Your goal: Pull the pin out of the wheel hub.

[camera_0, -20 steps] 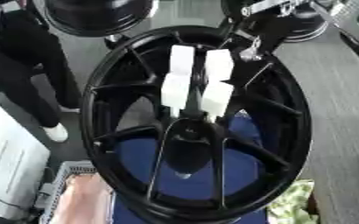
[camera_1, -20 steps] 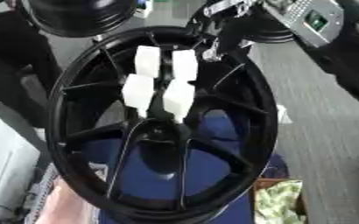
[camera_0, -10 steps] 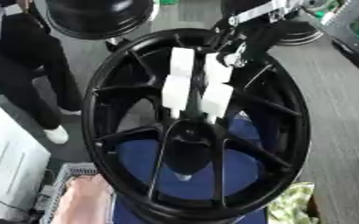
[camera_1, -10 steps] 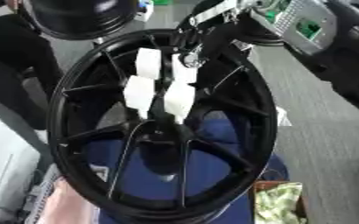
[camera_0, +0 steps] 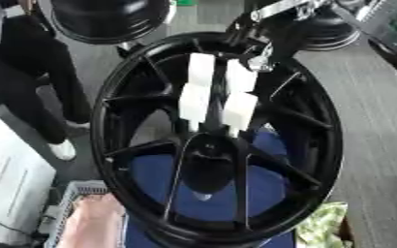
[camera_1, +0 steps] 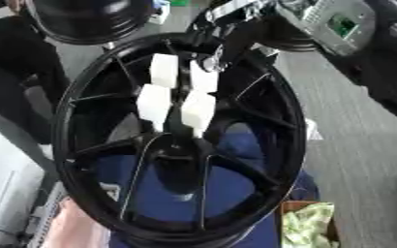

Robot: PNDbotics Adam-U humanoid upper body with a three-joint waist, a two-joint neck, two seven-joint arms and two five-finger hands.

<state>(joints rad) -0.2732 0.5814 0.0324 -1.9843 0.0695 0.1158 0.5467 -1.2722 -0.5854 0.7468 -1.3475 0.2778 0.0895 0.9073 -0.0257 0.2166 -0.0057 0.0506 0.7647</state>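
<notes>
Wheel hub [camera_0: 210, 164] lay flat w/ its face up, long axis running top to bottom, white blocks [camera_0: 215, 99] just below my right hand [camera_0: 257, 43]. Hand sat at the upper rim; couldn't tell if fingers were spread or pinching. Pin not made out. Best approach, I judged: grip squarely, pull straight along pin's axis.
</notes>
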